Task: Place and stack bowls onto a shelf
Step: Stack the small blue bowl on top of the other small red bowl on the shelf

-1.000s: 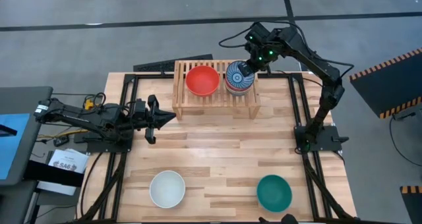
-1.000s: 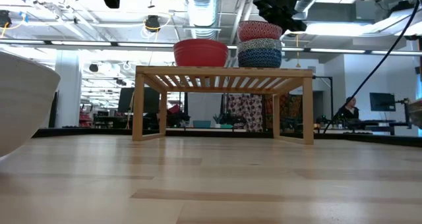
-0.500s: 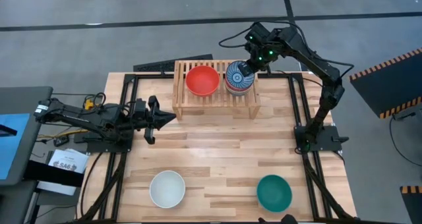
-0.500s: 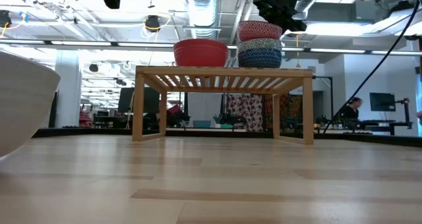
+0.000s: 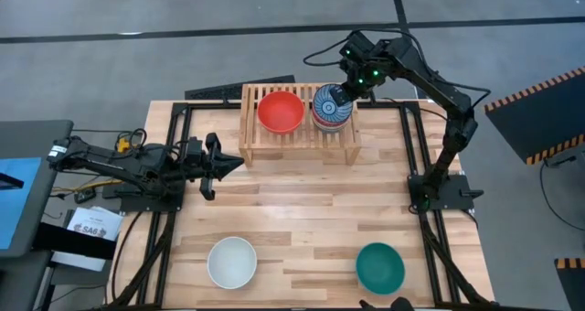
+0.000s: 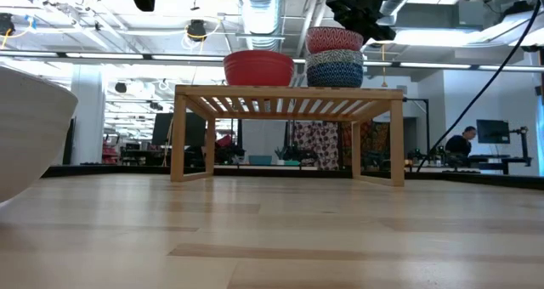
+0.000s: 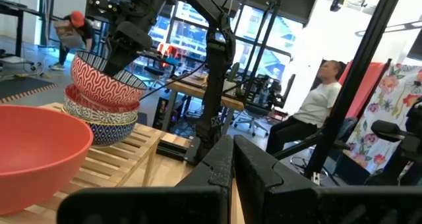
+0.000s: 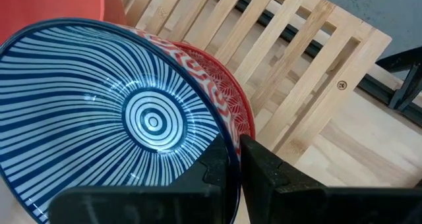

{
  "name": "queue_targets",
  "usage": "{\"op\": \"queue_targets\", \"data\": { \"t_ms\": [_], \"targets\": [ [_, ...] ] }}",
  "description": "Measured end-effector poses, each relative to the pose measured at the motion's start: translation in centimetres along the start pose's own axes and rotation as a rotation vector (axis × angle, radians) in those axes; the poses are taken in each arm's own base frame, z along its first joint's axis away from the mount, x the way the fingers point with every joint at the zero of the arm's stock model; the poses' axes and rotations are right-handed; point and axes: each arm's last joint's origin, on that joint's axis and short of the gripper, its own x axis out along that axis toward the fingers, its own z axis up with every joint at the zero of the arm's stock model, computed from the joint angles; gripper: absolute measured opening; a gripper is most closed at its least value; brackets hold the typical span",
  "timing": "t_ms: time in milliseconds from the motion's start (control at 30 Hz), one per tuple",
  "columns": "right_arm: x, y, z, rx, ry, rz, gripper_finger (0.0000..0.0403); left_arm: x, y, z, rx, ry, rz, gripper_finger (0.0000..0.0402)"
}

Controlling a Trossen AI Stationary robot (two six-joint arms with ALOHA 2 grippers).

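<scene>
The right tool pinches the striped bowl's rim atop the shelf stack; letting go crooked could tip it. Left tool is closed.

Glossy glazed striped bowl, smooth light-wood slatted shelf, matt black fingers w/ plastic look.

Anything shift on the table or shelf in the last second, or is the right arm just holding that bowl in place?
Nothing on the table has visibly moved. The right gripper stays clamped on the rim of the blue-and-white striped bowl on top of the stack on the shelf. The red bowl, white bowl and teal bowl lie as before, and the left gripper still waits shut at the table's left.
</scene>
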Motion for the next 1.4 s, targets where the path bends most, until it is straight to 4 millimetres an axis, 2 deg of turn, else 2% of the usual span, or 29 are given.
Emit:
{"op": "queue_targets", "data": {
  "t_ms": [700,1000,1400],
  "targets": [
    [-0.1,-1.1,-0.2,0.114,0.048,-0.031,0.0053,0.0,0.0,0.0,0.000,0.000,0.001,0.0000],
    [0.6,-0.4,-0.1,0.094,0.051,-0.024,0.0053,0.0,0.0,0.0,0.000,0.000,0.001,0.0000],
    [0.6,-0.4,0.0,0.095,0.051,-0.025,0.0113,0.0,0.0,0.0,0.011,0.000,0.001,0.0000]
  ]
}}
